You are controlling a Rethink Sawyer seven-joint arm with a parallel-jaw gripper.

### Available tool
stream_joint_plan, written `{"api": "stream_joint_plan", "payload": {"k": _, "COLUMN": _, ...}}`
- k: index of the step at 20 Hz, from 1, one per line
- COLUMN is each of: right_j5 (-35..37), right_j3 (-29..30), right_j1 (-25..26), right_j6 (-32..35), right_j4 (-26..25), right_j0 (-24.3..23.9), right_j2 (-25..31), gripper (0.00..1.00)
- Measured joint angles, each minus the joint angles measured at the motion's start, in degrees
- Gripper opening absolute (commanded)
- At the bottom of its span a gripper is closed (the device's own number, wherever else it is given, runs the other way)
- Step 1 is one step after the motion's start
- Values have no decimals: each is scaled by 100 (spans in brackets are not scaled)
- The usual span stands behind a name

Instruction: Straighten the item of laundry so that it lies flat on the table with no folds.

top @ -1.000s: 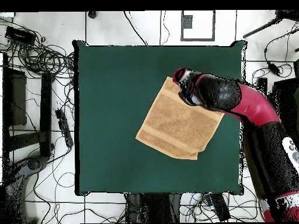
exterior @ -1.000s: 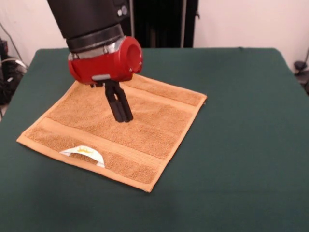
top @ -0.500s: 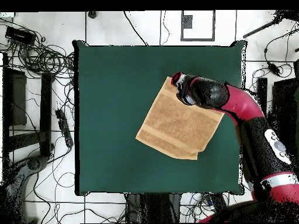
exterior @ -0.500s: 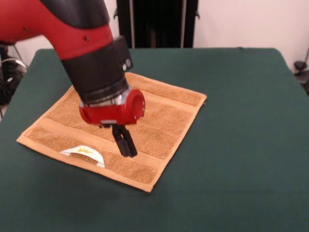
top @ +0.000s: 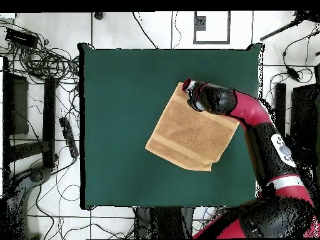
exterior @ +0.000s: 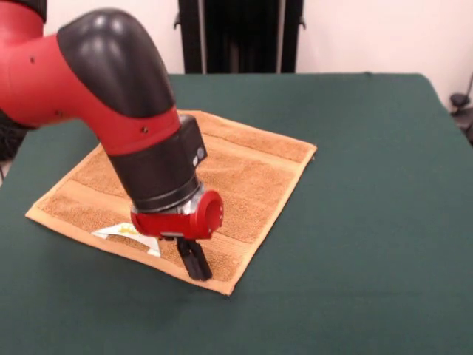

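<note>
Just then my claw (exterior: 196, 270) stood low over the near edge of the towel (exterior: 244, 177), its two dark fingers pressed together with nothing visibly between them, the tips at or just above the hem close to the near corner. I could not tell whether they touched the cloth. The towel lay spread on the green table (exterior: 369, 185), turned like a diamond, its woven bands running flat across it. Beside my wrist, a small white tag (exterior: 122, 231) lay on the near band, where the hem seemed slightly lifted. From overhead, my arm (top: 256, 122) reached in from the table's right side and my claw (top: 185, 85) sat over the towel's (top: 187, 134) top corner; the towel lay on the right half of the table (top: 125, 94), well inside its edges.
</note>
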Motion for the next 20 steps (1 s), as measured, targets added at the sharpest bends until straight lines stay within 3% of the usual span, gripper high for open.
{"api": "stream_joint_plan", "payload": {"k": 20, "right_j5": 730, "right_j3": -403, "right_j1": 73, "right_j6": 0, "right_j4": 8, "right_j0": -27, "right_j2": 135, "gripper": 0}}
